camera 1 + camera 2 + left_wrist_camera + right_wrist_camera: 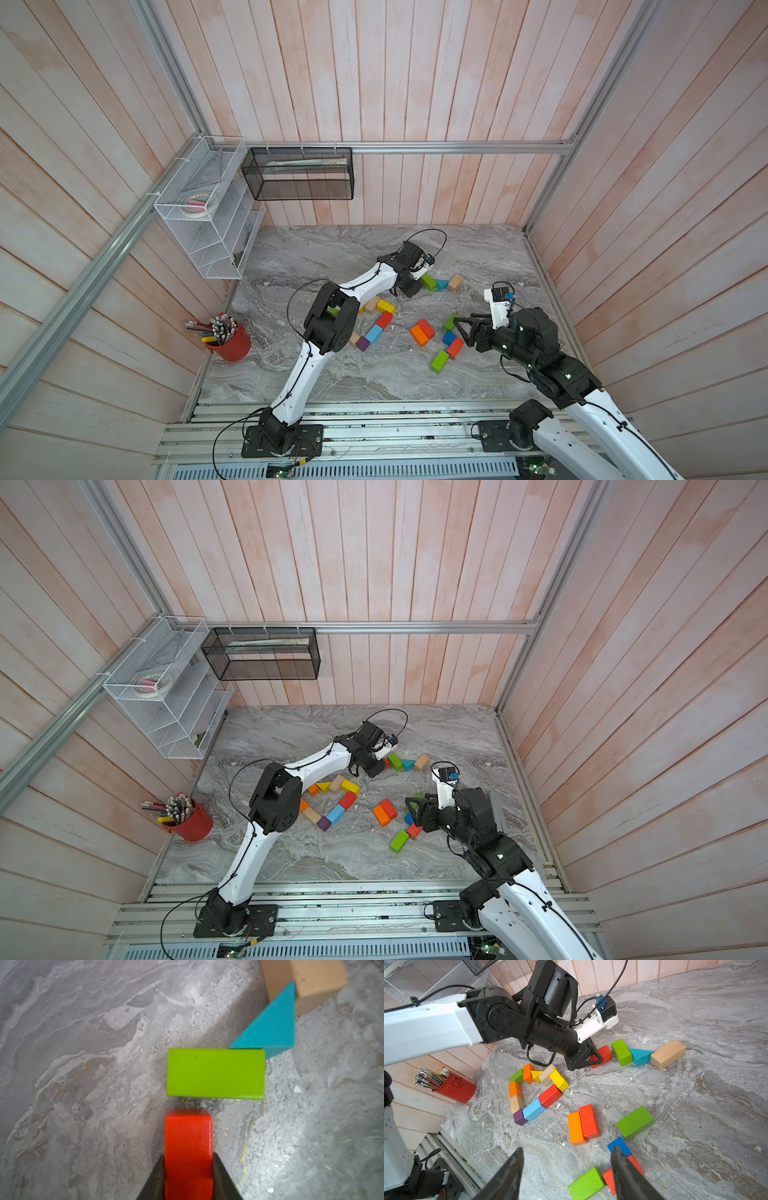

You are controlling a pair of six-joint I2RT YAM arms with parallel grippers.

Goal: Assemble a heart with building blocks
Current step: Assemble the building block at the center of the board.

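A small red wooden block (188,1147) is being held clamped just short of a lime-green wooden brick (216,1073), which is being touched by a teal triangular wedge (270,1028) abutting a tan brick (311,978), while a partial ring (533,1109) is being made up nearby of flat coloured wooden bricks.

The left arm (297,374) rises from its base at the near edge of the tabletop (332,374), bends at a high elbow and stretches toward the far edge, its wrist (405,259) tipped steeply down. The left gripper (595,1057) points at the tabletop, jaws closed tight on a red block (188,1136), one finger (221,1180) on each side of it. The right arm (598,415) comes in from the near right corner, folded low, its forearm running toward the left. The right gripper (460,329) hovers above the tabletop with jaws spread apart, holding nothing; its fingers (625,1178) point left and slightly down.
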